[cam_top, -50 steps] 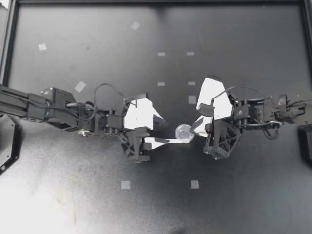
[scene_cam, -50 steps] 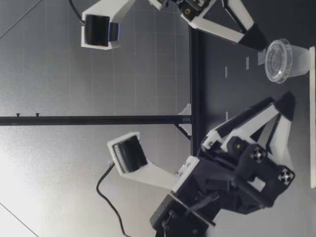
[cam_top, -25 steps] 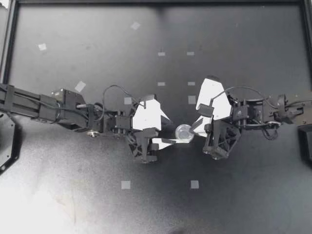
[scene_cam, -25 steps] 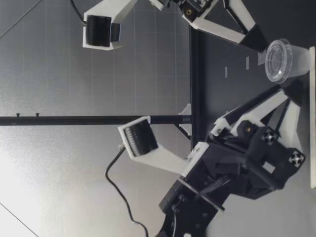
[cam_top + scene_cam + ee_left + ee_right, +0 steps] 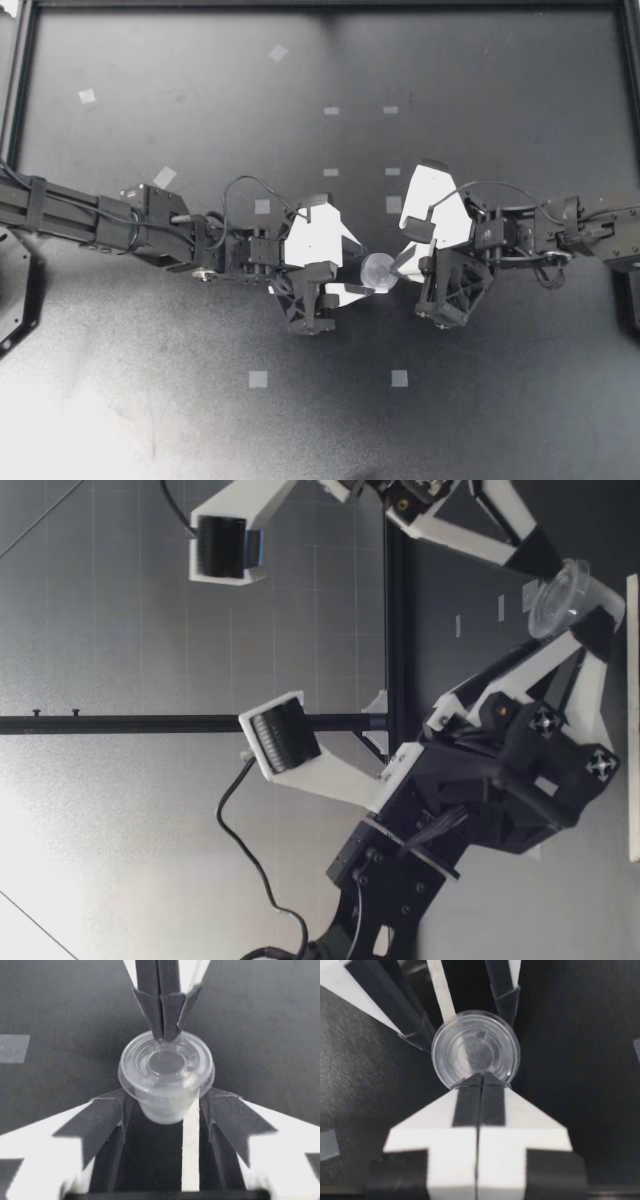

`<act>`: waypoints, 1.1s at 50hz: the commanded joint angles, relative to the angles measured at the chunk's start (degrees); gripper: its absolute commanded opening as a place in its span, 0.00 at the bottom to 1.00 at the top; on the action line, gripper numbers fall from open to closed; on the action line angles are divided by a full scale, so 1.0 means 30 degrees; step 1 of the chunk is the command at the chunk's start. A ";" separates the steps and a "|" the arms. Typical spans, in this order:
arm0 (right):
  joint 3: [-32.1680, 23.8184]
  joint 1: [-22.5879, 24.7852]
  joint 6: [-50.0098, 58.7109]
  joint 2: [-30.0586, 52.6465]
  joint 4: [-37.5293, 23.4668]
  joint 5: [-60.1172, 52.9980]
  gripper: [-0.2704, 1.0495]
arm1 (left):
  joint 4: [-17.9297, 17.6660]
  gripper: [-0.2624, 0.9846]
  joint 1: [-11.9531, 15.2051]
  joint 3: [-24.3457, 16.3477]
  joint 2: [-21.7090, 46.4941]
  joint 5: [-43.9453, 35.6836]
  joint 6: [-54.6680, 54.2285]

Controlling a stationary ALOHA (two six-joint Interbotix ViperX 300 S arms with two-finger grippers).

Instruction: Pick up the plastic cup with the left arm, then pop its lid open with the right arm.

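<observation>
Left gripper clasping clear lidded cup from both sides; right gripper closed, tips at its rim.

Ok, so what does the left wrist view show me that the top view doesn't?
Only the left wrist view: the clear cup tapers below its ringed lid. The left gripper has its fingers against the cup's two sides, and the right gripper has its fingers pressed together at the lid's far rim. Only the top view: both arms coming in from opposite sides, and the whole spread of tape squares on the table. Both: the cup between the two grippers, over the dark table.
</observation>
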 commanded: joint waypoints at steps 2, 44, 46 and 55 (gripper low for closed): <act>-0.0029 -0.0117 0.0088 -0.0117 0.0000 -0.0176 0.15 | 0.0029 0.66 0.0029 -0.0352 -0.0352 -0.0205 -0.0059; 0.0117 -0.0146 0.0264 -0.0088 0.0000 -0.0791 0.15 | 0.0029 0.61 -0.0176 -0.1230 -0.0029 0.1377 0.0000; 0.0117 -0.0146 0.0264 -0.0117 0.0000 -0.0762 0.15 | 0.0000 0.58 -0.0176 -0.1230 -0.0029 0.1377 0.0000; 0.0117 -0.0146 0.0264 -0.0205 0.0000 -0.0791 0.15 | 0.0029 0.45 -0.0176 -0.1260 0.0029 0.1465 -0.0059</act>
